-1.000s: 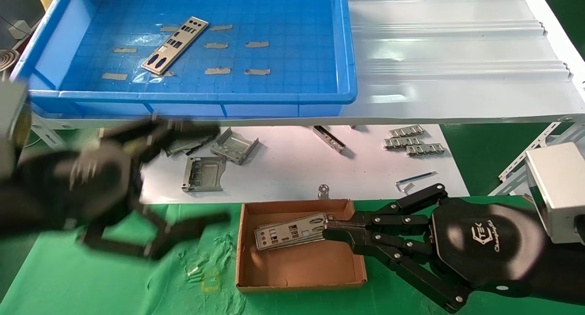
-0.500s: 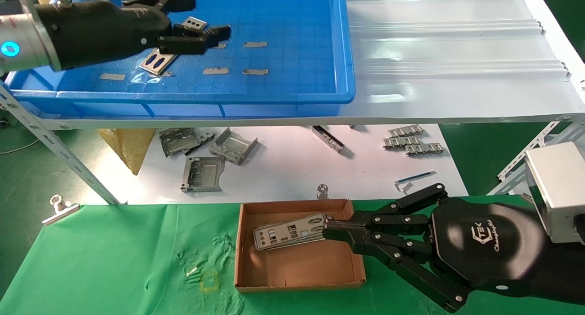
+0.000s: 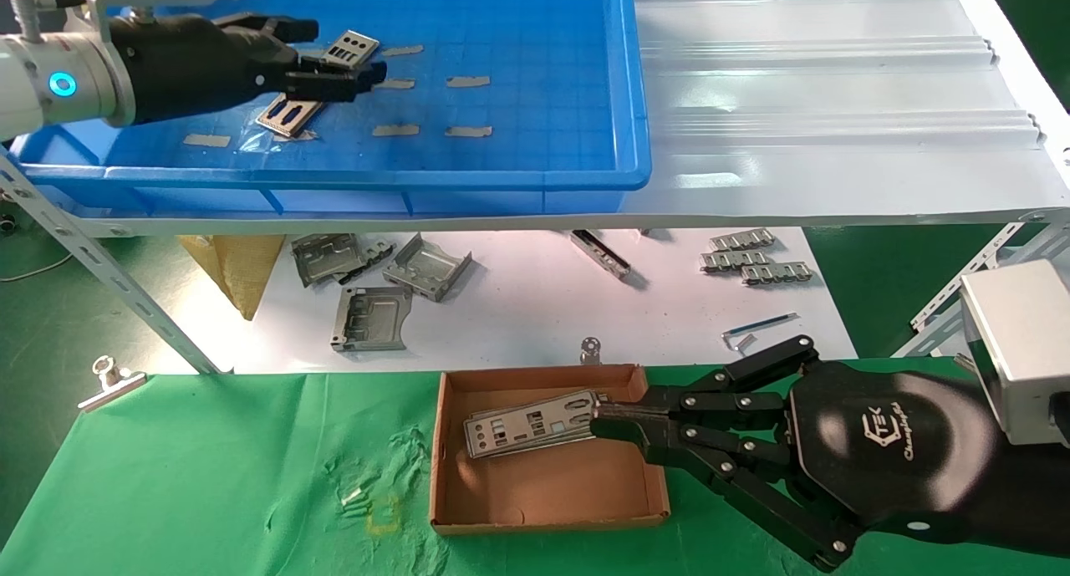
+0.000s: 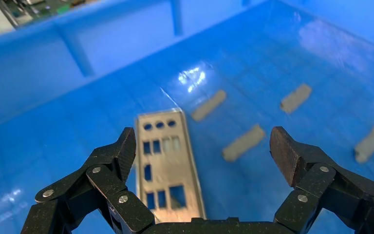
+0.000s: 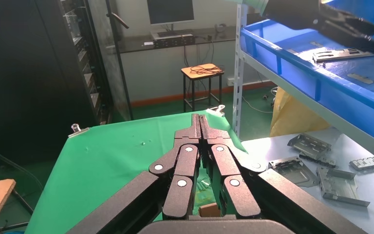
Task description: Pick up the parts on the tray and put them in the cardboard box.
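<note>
**Left gripper spread over the last plate in the tray**

While the right gripper (image 3: 603,420) rests nearest the camera with its fingers pressed together, its tips touch the end of a stack of silver-grey plates (image 3: 527,423) lying inside the cardboard box (image 3: 547,492). That box is brown, shallow and low-walled, and it sits on crinkled green cloth (image 3: 209,476) covering the tabletop. Just beyond the box a white sheet (image 3: 535,308) carries bent grey metal brackets (image 3: 372,317), comb-like strips (image 3: 756,262) and a small ring-shaped metal piece (image 3: 591,348); none of these lies between either gripper and its plate.

Farther off, on a white corrugated shelf (image 3: 836,99), stands the tray (image 3: 401,179), bright blue plastic with a grid floor dotted with grey-beige tape strips (image 3: 468,81). The left gripper (image 3: 338,53) reaches in from the tray's left side, jaws wide apart and holding nothing. One thin flat plate (image 4: 168,165), punched with round and rectangular holes, lies on the tray floor directly beneath it, closer to one finger (image 4: 119,156) than to the other. Whether the fingers touch the plate cannot be told.
</note>
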